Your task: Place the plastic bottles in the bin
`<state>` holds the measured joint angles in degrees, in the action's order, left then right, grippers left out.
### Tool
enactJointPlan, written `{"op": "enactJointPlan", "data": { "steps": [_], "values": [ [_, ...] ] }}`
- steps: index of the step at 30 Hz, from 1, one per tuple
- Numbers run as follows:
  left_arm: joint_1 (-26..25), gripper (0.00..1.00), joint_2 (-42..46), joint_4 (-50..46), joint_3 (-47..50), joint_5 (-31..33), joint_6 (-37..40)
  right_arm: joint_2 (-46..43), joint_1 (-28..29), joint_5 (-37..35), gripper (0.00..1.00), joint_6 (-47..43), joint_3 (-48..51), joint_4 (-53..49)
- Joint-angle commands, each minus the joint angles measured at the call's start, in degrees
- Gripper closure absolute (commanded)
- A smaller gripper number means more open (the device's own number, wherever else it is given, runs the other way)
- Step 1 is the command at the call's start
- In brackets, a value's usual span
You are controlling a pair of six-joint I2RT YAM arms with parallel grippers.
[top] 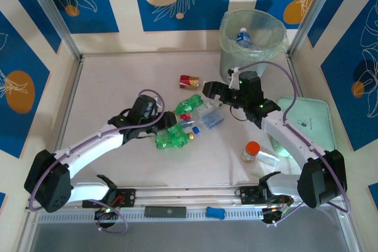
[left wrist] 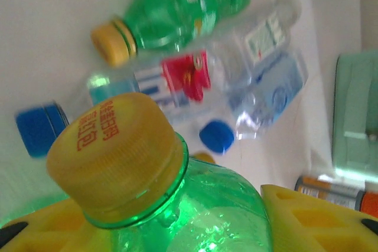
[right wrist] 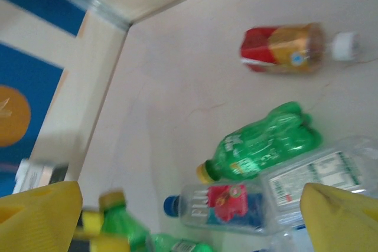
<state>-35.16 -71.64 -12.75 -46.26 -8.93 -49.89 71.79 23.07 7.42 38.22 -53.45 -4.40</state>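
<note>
Jaws of the left gripper [left wrist: 177,228] are clamped on a green bottle [left wrist: 195,205] just below its yellow cap [left wrist: 115,151], near the middle of the table [top: 118,81]. Jaws of the right gripper [right wrist: 189,210] are spread wide, right by the pile. In it lie another green bottle [right wrist: 260,143] and a clear bottle with a red and blue label [right wrist: 218,202]. Farther off, a red-and-gold bottle [right wrist: 283,48] lies alone. Over in the far right corner stands the bin [top: 269,57], with 1 bottle [top: 243,36] inside. An orange-capped jar [top: 251,151] and a mint tray [top: 313,116] sit on the right.
</note>
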Motion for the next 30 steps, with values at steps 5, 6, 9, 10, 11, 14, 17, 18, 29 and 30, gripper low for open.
{"op": "enactJointPlan", "data": {
  "steps": [5, 6, 9, 10, 11, 14, 17, 18, 29, 30],
  "values": [
    [6.6, 0.55, -3.7, 8.5, -6.0, -0.9, 1.1, -0.6, 7.3, 7.0, 0.04, -6.5, 0.3, 0.2],
    [7.2, 0.55, -4.2, 8.6, -6.7, -1.3, 1.1, -0.2, 8.4, 7.1, 0.03, -7.1, 0.3, 0.0],
    [8.4, 0.55, -5.2, 11.1, -7.1, -2.5, -0.1, 1.9, 11.4, 6.5, 0.03, -9.4, -1.0, -1.6],
    [8.6, 0.55, -5.2, 11.9, -6.8, -2.9, -0.6, 2.7, 12.3, 5.8, 0.03, -10.1, -1.4, -2.0],
    [8.9, 0.55, -5.3, 12.8, -6.6, -3.4, -1.0, 3.5, 13.4, 4.6, 0.03, -10.7, -1.7, -2.3],
    [9.2, 0.55, -5.7, 13.6, -6.5, -6.0, -1.2, 6.4, 15.6, 3.2, 0.03, -12.1, -2.6, -2.0],
    [9.6, 0.55, -5.7, 14.0, -6.5, -9.0, -1.4, 9.7, 17.4, 2.6, 0.03, -13.2, -4.5, -2.3],
    [9.6, 0.55, -5.6, 14.5, -6.2, -10.0, -1.6, 10.8, 18.1, 2.1, 0.03, -13.7, -5.3, -2.5],
    [10.0, 0.56, -4.0, 14.3, -5.0, -12.8, -0.6, 16.8, 21.4, -1.6, 0.07, -16.2, -10.5, -4.8],
    [10.1, 0.56, -3.9, 14.2, -4.9, -13.2, -0.6, 16.8, 21.4, -1.6, 0.08, -16.0, -10.5, -4.7]
  ]
}}
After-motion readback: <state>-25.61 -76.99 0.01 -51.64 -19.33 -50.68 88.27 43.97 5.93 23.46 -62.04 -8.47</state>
